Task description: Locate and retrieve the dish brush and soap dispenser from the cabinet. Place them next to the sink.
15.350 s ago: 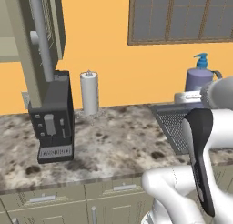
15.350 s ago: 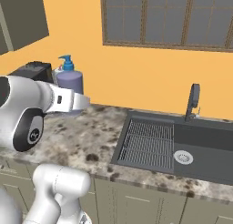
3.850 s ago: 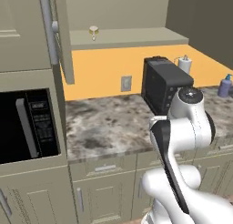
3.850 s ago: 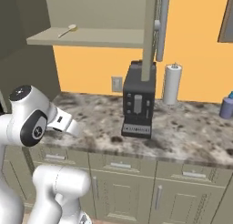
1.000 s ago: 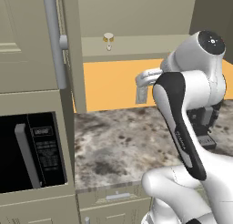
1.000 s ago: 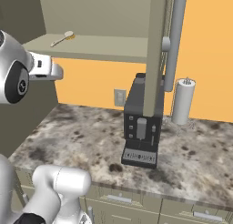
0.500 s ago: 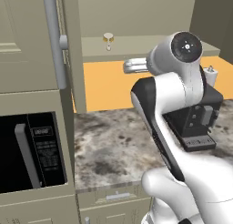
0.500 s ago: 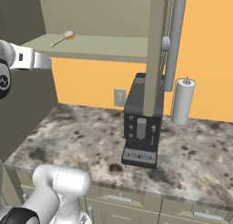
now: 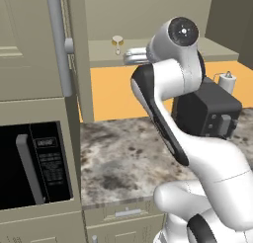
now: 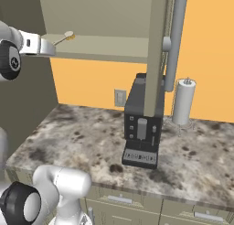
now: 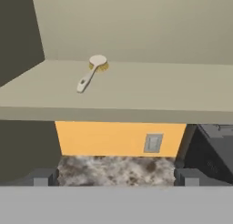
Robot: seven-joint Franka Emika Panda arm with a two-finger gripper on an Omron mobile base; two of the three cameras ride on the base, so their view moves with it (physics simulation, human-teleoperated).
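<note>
Now the dish brush (image 11: pixel 92 72) lies flat on the bottom shelf (image 11: pixel 136 93) of the open cabinet (image 10: pixel 109 18), ahead of the gripper (image 11: pixel 116 176) and a little to the left of its midline in the hand view, deeper in on the shelf and above the level of the fingers (image 11: pixel 42 176). Its long axis runs slantwise there: round tan head at the far end toward the back wall, white stem coming forward and leftward toward the shelf's front edge. So the stem is the nearer end, and I judge the reach must rise over the front edge, go inward and shift left. The fingers stand spread wide and hold nothing.

In the left base view the brush (image 9: pixel 117 42) sits on the shelf just left of the hand, close by but apart from it. From the right base view the brush (image 10: pixel 65 37) lies just past the hand's tip.

Against the frames of a second ago, the arm has swung up and in: the hand that stood out in front of the shelf is now level with it and pointed into the cabinet. The base views look the same, so the base has not driven. The brush has not moved
</note>
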